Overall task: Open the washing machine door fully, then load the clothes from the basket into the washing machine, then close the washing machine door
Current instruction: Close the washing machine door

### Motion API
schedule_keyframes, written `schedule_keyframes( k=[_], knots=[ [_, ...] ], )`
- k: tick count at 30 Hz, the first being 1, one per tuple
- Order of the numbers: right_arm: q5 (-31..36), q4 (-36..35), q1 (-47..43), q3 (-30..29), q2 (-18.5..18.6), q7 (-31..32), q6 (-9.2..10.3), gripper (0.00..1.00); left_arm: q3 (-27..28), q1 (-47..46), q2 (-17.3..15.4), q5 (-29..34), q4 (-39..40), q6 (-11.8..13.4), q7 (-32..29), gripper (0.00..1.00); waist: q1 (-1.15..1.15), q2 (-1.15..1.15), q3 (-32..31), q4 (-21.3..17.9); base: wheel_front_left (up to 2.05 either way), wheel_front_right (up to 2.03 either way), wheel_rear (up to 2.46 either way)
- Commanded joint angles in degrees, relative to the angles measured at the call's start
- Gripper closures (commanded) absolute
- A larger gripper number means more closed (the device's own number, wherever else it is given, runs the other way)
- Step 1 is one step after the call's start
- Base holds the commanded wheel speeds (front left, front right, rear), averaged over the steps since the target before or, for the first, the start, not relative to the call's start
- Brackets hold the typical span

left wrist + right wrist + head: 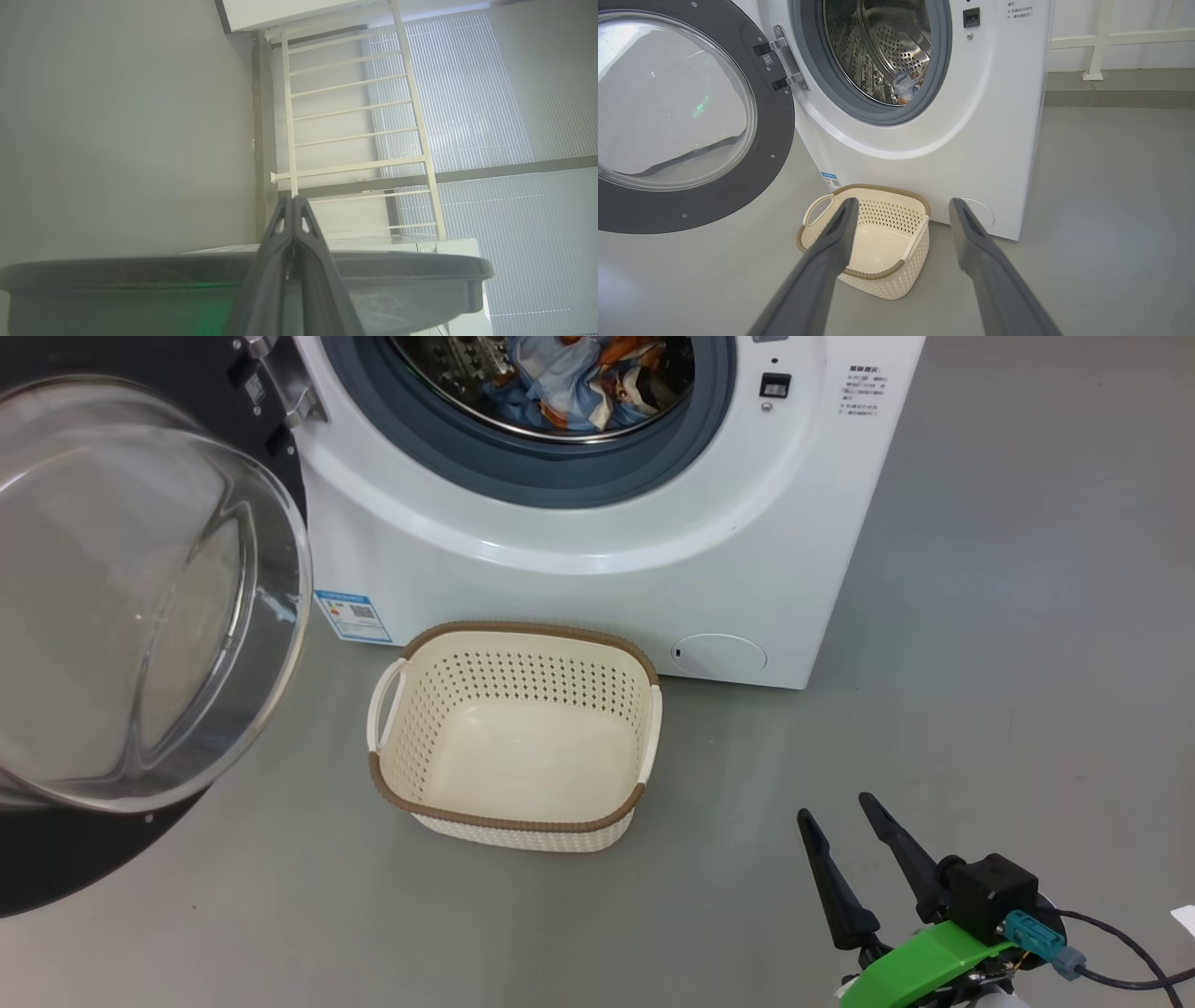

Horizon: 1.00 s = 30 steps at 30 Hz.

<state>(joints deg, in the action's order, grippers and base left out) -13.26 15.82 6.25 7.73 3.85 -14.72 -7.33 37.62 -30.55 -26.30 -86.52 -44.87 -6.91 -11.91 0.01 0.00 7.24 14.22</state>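
One step seemed to remain: clothes (579,383) lay in the washing machine (579,588), the basket (523,630) empty before it. The door (140,616) hung open on the left, hinged at its right edge, glass bulge facing near-right. The left end effector (294,200), pinched shut, sat by its rim, nearer; the right end effector (835,805) gaped wide, well apart.

Plain grey floor (1008,616) all round, smooth with a dull sheen. There's also a white railing (355,116) with thin bars, ribbed blinds (504,93) beside and partly behind it, and a bare pale wall (117,116). A small white scrap (1184,919) lies on the floor.
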Motion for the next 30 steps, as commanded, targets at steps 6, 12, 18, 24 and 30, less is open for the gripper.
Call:
schedule_keyframes(
  k=[6, 12, 18, 24, 30],
  knots=[
    [-0.2, -0.8, 2.4, 1.6, 0.1, -0.3, -0.16, 0.00, 0.8, -0.9, -2.7, -1.9, 0.8, -0.6, -4.6, 1.00, -0.01, 0.00, 0.1, -0.1, 0.00, 0.00, 0.00],
    [-0.2, -0.4, 2.5, 1.9, 0.3, -0.3, -0.16, 0.00, 0.1, 1.1, -1.8, -3.4, 2.0, -0.6, -10.0, 1.00, -0.01, 0.00, 0.0, 0.3, 0.00, 0.00, 0.00],
    [-0.1, 0.3, 2.6, 2.4, 0.3, -0.3, -0.16, 0.00, -0.9, 2.6, -0.1, -5.2, 4.1, -0.6, -15.5, 1.00, -0.01, 0.00, 0.3, 1.1, 0.00, 0.00, 0.00],
    [-0.3, 1.0, 2.7, 2.9, 0.2, -0.3, -0.16, 0.00, -2.1, 4.6, 1.9, -6.5, 7.5, -0.6, -20.6, 1.00, -0.01, 0.00, 0.4, 1.9, 0.00, 0.00, 0.00],
    [-0.5, 1.4, 2.5, 3.1, 0.1, -0.3, -0.16, 0.00, -2.9, 6.7, 3.8, -9.9, 10.5, 0.5, -27.9, 1.00, -0.01, 0.00, 0.0, 2.2, 0.00, 0.00, 0.00]
  ],
)
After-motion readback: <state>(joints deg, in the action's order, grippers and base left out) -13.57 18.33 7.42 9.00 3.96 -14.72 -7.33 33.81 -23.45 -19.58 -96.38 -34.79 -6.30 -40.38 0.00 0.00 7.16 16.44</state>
